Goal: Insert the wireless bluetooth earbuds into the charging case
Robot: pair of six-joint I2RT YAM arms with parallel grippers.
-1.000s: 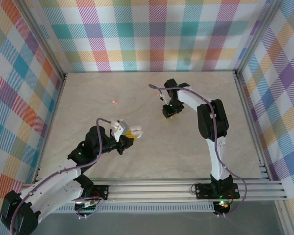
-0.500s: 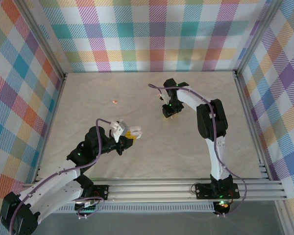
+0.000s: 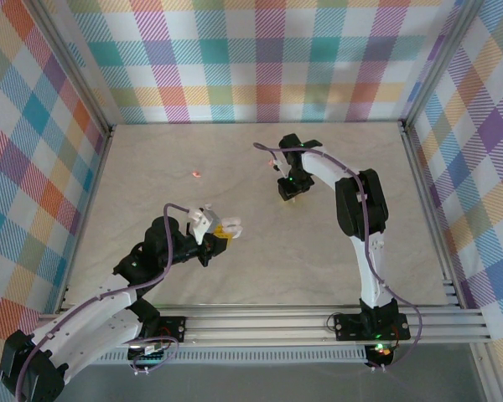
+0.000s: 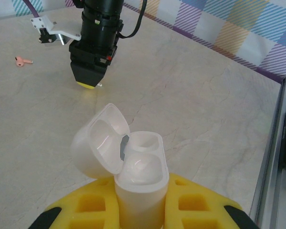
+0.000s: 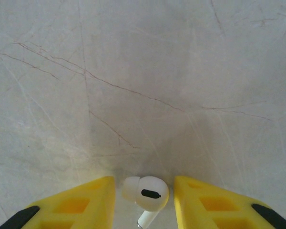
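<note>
My left gripper [image 3: 220, 233] is shut on a white charging case [image 4: 142, 177] held upright with its lid [image 4: 99, 140] swung open to the left. The case's far socket is hollow, and the near one is hollow too. My right gripper [image 3: 288, 192] points down at the table at mid-right, open. Its yellow fingers [image 5: 81, 202] stand on either side of a white earbud [image 5: 146, 193] with a small gap on each side. A salmon-pink earbud [image 3: 196, 174] lies alone on the table to the far left, seen as the pink earbud [image 4: 23, 60] from the left wrist.
The marble-patterned tabletop [image 3: 260, 260] is walled by plaid panels, with aluminium rails [image 3: 318, 316] along the near edge and the sides. The right arm's black wrist [image 4: 99, 28] and its white camera bracket [image 4: 55, 29] stand ahead of the held case.
My left gripper has held still with the case in it. The right gripper has stayed over the white earbud.
</note>
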